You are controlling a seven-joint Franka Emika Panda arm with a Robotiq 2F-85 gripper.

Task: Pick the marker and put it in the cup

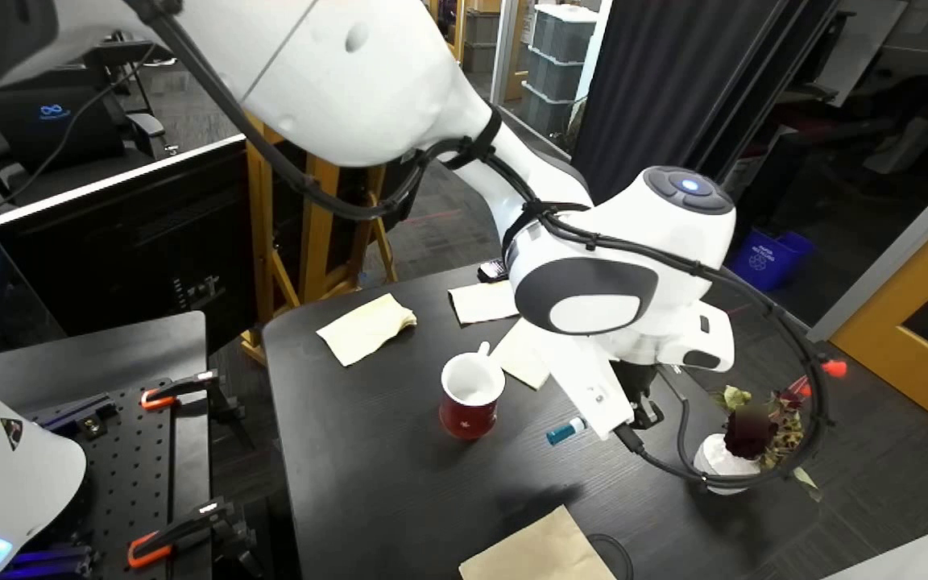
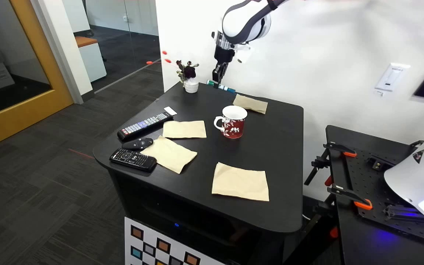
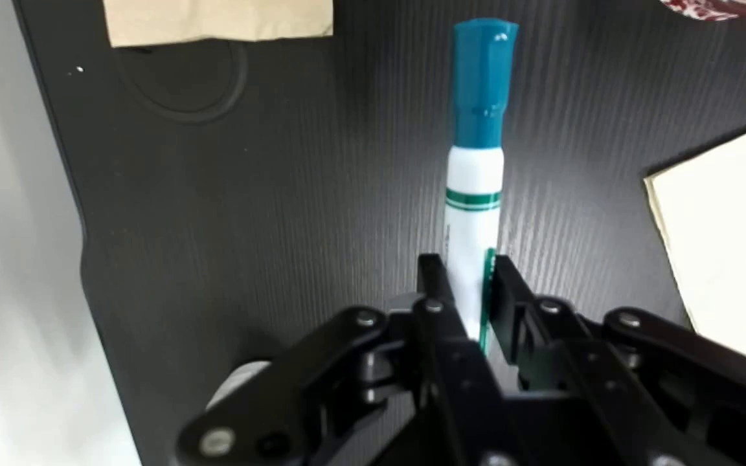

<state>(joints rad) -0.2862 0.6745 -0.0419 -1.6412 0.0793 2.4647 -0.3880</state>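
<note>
At the bottom of the wrist view the jaws stand close together, pinching the white barrel of the marker (image 3: 473, 175) from both sides, its teal end towards the top of the frame; below spreads the dark, grained worktop (image 3: 295, 213). In an exterior view the worktop's rounded near edge crosses the lower middle, with one napkin (image 2: 240, 182) inside it and three remotes (image 2: 133, 159) at left, near two more napkins (image 2: 184, 129). The red cup (image 2: 234, 129) stands upright near the centre, handle to the left. Behind it lies a fourth napkin (image 2: 250, 103), and at upper centre the marker hangs above the worktop, well apart from the cup; a white flowerpot (image 2: 191, 87) stands by the far corner. A white wall (image 2: 344, 44) fills the upper right; grey carpet (image 2: 42, 176) runs up the left to a yellow-framed door (image 2: 45, 59). In an exterior view, a blue bin (image 1: 770, 258) sits on the carpet at right, with a dark curtain (image 1: 673, 89) and, farthest, stacked grey boxes (image 1: 553, 72) along the top.
</note>
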